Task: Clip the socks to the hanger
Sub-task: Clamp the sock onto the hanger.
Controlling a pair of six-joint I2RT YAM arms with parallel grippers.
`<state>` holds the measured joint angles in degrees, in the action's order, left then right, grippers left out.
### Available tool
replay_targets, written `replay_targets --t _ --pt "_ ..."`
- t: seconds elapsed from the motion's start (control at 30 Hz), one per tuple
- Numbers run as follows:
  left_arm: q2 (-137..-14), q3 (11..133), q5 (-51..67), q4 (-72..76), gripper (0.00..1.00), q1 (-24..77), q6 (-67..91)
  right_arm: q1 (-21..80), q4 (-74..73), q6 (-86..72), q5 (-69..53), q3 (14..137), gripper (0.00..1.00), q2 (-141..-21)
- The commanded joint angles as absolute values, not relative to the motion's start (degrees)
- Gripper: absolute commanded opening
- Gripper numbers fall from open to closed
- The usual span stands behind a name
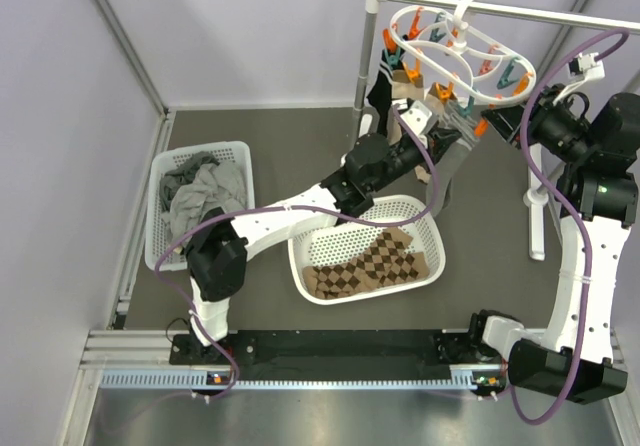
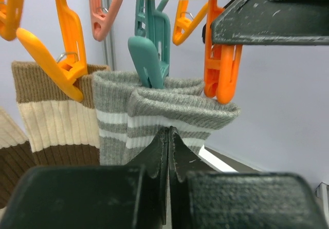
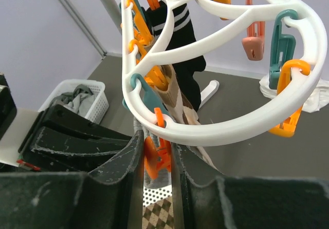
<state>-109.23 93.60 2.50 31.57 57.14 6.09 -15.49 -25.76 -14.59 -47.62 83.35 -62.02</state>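
- Left end effector [image 2: 168,136] was fully closed — tips touching the cuff of the grey striped sock [image 2: 180,111].
- Right end effector [image 3: 157,142] was clamped on an orange peg [image 3: 152,162] — under the hanger [image 3: 221,131] rim.

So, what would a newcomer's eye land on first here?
The white hanger bristling with orange and teal pegs, hung from the rail at far right. Under it, the left claw is shut on a grey striped sock while the right claw pinches an orange peg beside it.
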Motion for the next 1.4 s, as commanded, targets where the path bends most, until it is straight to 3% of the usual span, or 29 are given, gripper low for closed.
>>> replay_targets --t 0.0,1.37 --pt "-104.4 93.5 3.1 36.6 0.0 57.7 6.9 -14.9 -27.6 -13.2 -48.0 84.0 0.0 -61.8" --pt "-108.5 103.0 -1.8 21.7 0.0 59.9 3.0 -14.2 -27.9 -13.4 -46.7 84.0 0.0 -60.6"
